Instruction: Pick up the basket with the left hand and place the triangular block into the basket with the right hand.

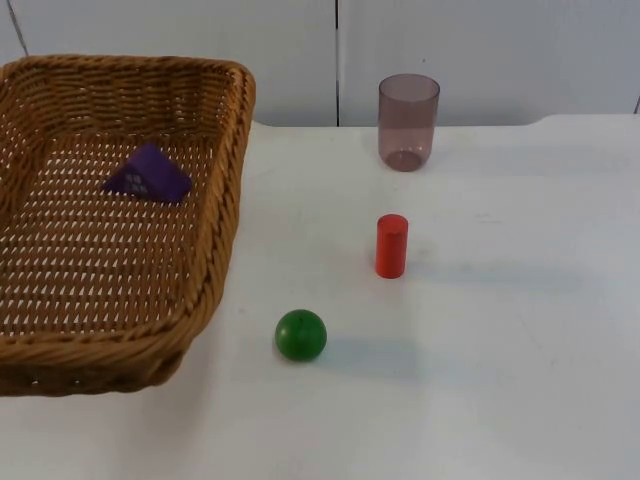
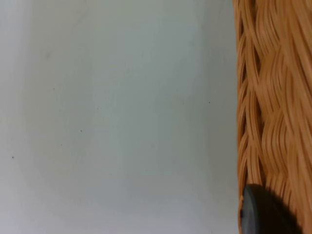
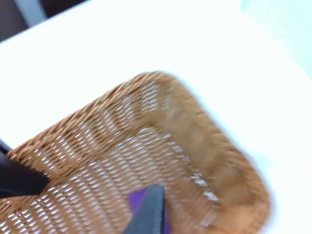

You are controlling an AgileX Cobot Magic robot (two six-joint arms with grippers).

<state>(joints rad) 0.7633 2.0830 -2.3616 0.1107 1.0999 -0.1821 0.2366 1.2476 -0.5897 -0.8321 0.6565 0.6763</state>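
Observation:
The wicker basket [image 1: 228, 190] stands large at the left in the top view, and a purple triangular block [image 1: 150, 174] lies on its woven floor near the far side. In the left wrist view the basket's wall [image 2: 273, 97] runs close by with a black fingertip [image 2: 263, 214] pressed against it, so the left gripper is shut on the basket's rim. The right wrist view looks down into the basket [image 3: 195, 126]. There the right gripper [image 3: 83, 195] hangs open above the floor, and the purple block [image 3: 138, 197] peeks out beside one finger [image 3: 148, 209].
A tinted see-through cup [image 1: 408, 122] stands at the back of the white table [image 1: 500, 350]. A red cylinder [image 1: 391, 245] stands upright in the middle. A green ball [image 1: 301, 334] lies nearer the front, just right of the basket's corner.

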